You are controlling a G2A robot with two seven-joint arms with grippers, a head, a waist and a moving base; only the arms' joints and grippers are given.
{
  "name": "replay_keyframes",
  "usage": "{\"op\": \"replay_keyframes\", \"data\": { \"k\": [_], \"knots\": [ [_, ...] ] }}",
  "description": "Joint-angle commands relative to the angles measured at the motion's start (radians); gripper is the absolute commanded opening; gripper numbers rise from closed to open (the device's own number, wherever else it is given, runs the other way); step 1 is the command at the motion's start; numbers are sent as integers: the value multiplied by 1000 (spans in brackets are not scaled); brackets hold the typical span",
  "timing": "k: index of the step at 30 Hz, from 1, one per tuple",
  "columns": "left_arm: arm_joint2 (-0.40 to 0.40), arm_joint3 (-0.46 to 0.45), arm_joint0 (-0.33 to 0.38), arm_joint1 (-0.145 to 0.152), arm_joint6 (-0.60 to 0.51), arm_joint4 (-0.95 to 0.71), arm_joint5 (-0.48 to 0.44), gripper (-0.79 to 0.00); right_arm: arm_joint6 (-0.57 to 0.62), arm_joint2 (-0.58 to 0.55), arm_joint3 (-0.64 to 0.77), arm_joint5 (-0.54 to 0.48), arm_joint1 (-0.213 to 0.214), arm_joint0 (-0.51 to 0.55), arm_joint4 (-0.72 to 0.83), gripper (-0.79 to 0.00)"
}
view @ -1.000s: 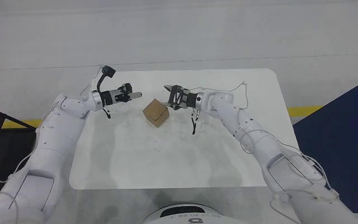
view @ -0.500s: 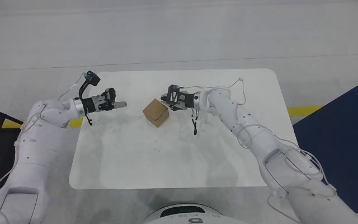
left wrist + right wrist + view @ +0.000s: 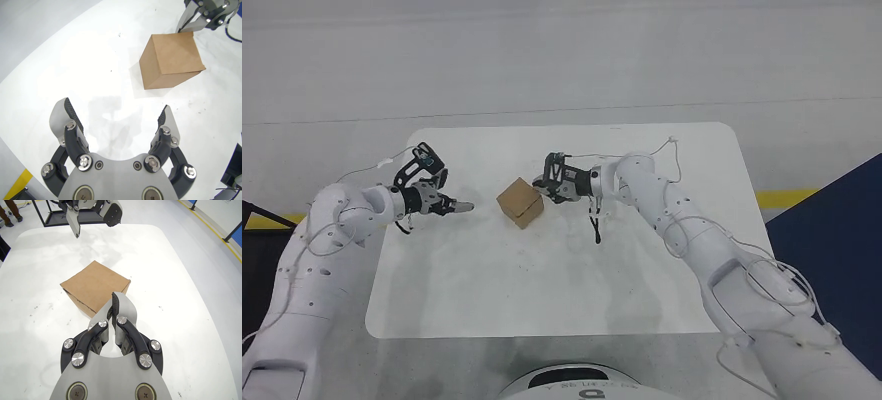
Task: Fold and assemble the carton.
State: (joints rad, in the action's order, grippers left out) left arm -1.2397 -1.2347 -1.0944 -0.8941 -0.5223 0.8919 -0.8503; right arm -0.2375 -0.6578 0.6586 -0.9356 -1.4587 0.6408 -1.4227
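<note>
- Right gripper (image 3: 114, 298): 2 fingers pressed together, nothing between them. Its tip is at the carton (image 3: 94, 289), against the upper edge of the nearest side; contact looks likely, but I cannot confirm it.
- Left gripper (image 3: 116, 106): fingers spread wide, empty. The carton (image 3: 170, 60) sits ahead of its fingertips, apart from them, with bare table (image 3: 75, 66) between.
- Top view: carton (image 3: 521, 201) stands on the table (image 3: 642, 280) between the left gripper (image 3: 464, 207) and the right gripper (image 3: 539, 183), much closer to the right one.
- Judged step: seating the last flap, carton nearly done. Top panel closed. Its edge overhangs slightly on 1 side, and the seam below the right tip looks ragged.
- To do it well: use the closed right fingers as a blunt pusher, pressing down and inward along the seam, not at a corner.
- The carton is light and would likely slide, so bring the left gripper up to brace the opposite face first.
- Orientation: close to a cube, no clear long axis. It sits flat and turned, so 1 vertical edge points toward the left gripper and a seamed face toward the right.
</note>
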Motion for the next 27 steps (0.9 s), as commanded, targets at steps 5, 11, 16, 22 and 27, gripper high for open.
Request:
{"op": "replay_keyframes", "data": {
  "k": [5, 11, 16, 22, 27],
  "knots": [
    [28, -8, 5, -4, 26, 74, 19, 0, -72, 35, 15, -77, 5, 8, -45, -785],
    [71, -24, 25, -14, 40, 127, 38, 0, -222, 62, 18, -77, 37, 9, -65, -785],
    [144, -77, 51, -28, 33, 227, 49, 0, -319, 18, 31, -66, 90, 24, -115, -785],
    [246, -115, 93, -56, 36, 320, 92, 0, -375, -64, 121, -26, 163, 98, -169, -785],
    [358, -140, 143, -89, 56, 437, 135, 0, -359, -140, 242, -15, 217, 184, -186, -785]
  ]
}}
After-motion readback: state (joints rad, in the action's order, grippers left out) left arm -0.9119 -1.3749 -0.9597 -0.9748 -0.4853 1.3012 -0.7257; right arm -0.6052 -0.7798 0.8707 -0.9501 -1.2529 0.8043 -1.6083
